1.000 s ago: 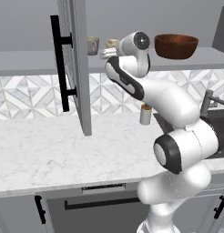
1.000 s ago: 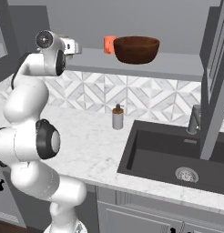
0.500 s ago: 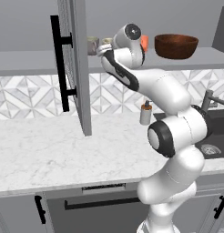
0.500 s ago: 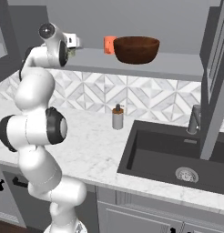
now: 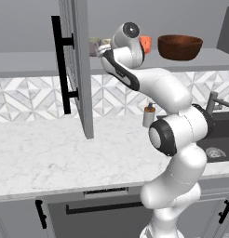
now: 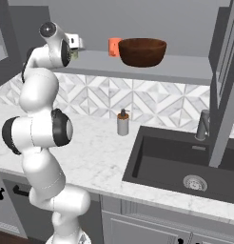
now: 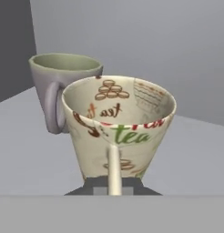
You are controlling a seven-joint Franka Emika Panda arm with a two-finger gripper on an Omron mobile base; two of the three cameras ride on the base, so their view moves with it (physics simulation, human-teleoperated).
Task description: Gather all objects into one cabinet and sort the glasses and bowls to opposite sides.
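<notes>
The gripper (image 7: 114, 191) is clamping the handle of the cream mug (image 7: 119, 129) at the centre of the hand view. The grey cup (image 7: 59, 91) is sitting just behind it, upper left, on the cabinet shelf (image 6: 185, 71). In the right base view, the orange cup (image 6: 114, 46) and brown bowl (image 6: 142, 51) are standing top centre.

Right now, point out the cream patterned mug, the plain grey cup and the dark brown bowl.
Cream patterned mug (image 7: 118, 132), hand view, front wall.
Plain grey cup (image 7: 63, 75), hand view, upper wall.
Dark brown bowl (image 6: 142, 53), right base view, outer side.
</notes>
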